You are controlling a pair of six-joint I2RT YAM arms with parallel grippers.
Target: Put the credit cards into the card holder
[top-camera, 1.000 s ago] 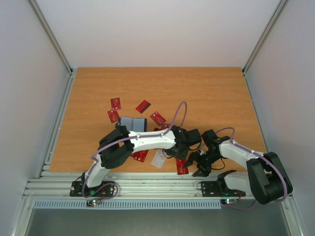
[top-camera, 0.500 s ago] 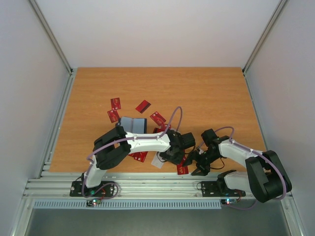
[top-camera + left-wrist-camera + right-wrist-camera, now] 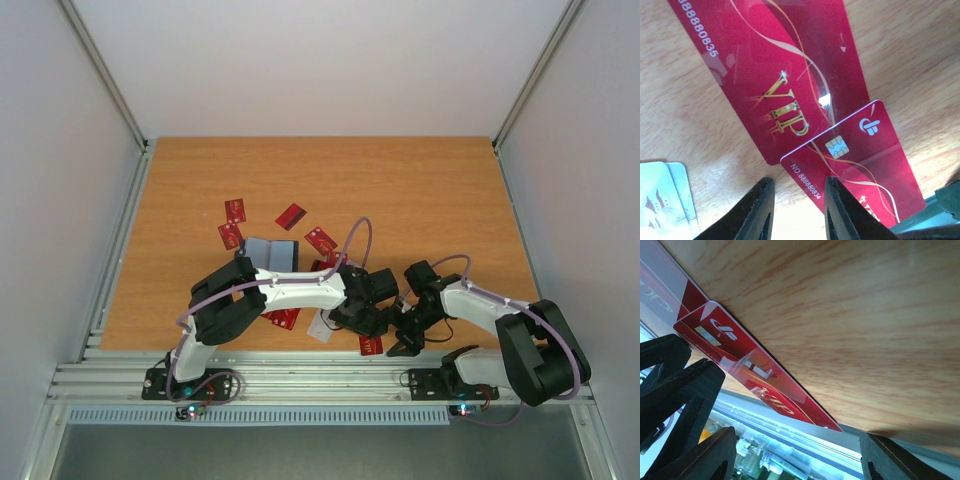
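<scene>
Two overlapping red cards (image 3: 780, 75) lie flat at the near edge of the table (image 3: 430, 190), well apart from the card holder (image 3: 272, 250) further back. The left gripper (image 3: 796, 212) has its fingers slightly apart by the corner of the top card (image 3: 860, 160), and the right gripper (image 3: 795, 455) has its fingers wide apart; neither holds anything. Thin, stiff and slick, the top card likely needs pinching by an edge.

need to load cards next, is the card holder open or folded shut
Open. In the top view the card holder lies unfolded, its lighter blue inside showing beside a darker half.
</scene>
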